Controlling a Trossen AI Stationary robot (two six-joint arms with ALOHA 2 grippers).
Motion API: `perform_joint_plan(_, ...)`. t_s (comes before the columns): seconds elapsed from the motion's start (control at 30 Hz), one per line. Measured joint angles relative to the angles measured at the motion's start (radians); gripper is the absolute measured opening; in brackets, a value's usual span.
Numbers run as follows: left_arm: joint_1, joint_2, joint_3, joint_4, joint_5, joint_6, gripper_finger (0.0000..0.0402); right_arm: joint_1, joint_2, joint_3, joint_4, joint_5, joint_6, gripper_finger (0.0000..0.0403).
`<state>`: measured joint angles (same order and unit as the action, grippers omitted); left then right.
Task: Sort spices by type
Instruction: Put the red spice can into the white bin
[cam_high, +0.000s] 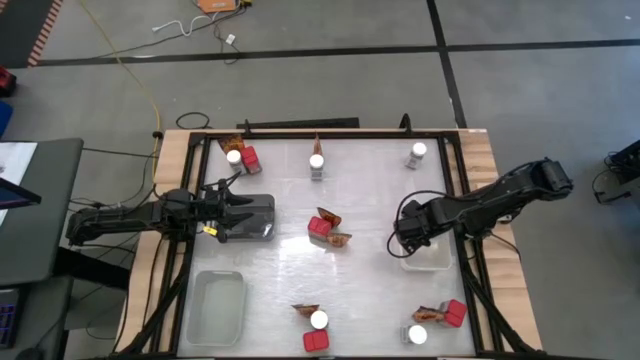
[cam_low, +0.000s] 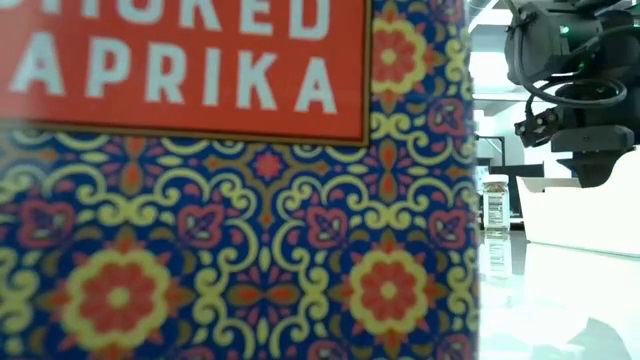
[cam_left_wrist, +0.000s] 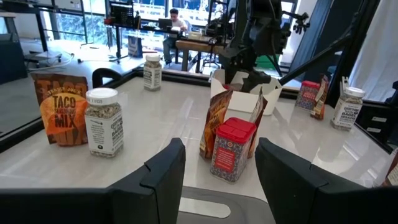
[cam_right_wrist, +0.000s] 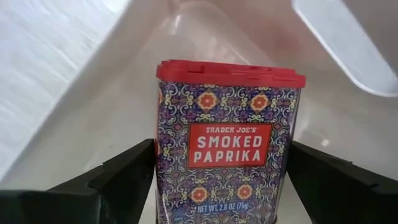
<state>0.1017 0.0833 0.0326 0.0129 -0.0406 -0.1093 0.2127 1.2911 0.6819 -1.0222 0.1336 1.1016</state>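
Observation:
My right gripper (cam_high: 408, 238) (cam_right_wrist: 221, 146) hangs over the white tray (cam_high: 432, 260) at the table's right, shut on a red-lidded paprika box (cam_right_wrist: 227, 143). My left gripper (cam_high: 240, 215) (cam_left_wrist: 217, 149) waits open over the grey tray (cam_high: 262, 205) at the left, nothing between its fingers. Other spices stand on the table in small groups. A red box (cam_high: 319, 228) with packets is at the centre. A jar (cam_high: 234, 156), red box and packet are far left. Jars (cam_high: 317, 161) (cam_high: 418, 152) stand along the far edge. More groups (cam_high: 318, 322) (cam_high: 440, 315) sit near the front. My right gripper pinches the paprika box between its two fingers, one on each narrow side of its lower half (cam_right_wrist: 163, 180). The fingers come from above, pointing down. The label faces the wrist camera, the lid end away from the fingers, over the tray's inside. Whether the box touches the tray is hidden.
A clear tray (cam_high: 218, 305) lies at the near left. A raised dark frame (cam_high: 462, 200) borders the table. One red box (cam_low: 230, 200) stands right in front of the low camera and blocks most of that view. Bare table lies between the centre group and the white tray.

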Motion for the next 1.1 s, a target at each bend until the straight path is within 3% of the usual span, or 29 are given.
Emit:
perform_joint_plan(0.4,0.000,0.000,0.000,0.000,0.000,0.000,0.0185,0.000,0.007,0.000,0.030,-0.006,-0.033,0.0369)
perform_joint_plan(0.63,0.000,0.000,0.000,0.000,0.000,0.000,0.0185,0.000,0.007,0.000,0.036,-0.006,-0.024,0.0313)
perform_joint_plan(0.77,0.000,0.000,0.000,0.000,0.000,0.000,0.0185,0.004,-0.002,0.006,0.016,-0.009,-0.006,0.0313)
perform_joint_plan(1.1,0.001,0.000,0.000,0.005,-0.004,-0.001,0.0185,0.041,-0.115,0.204,-0.200,-0.015,0.117,0.0316)
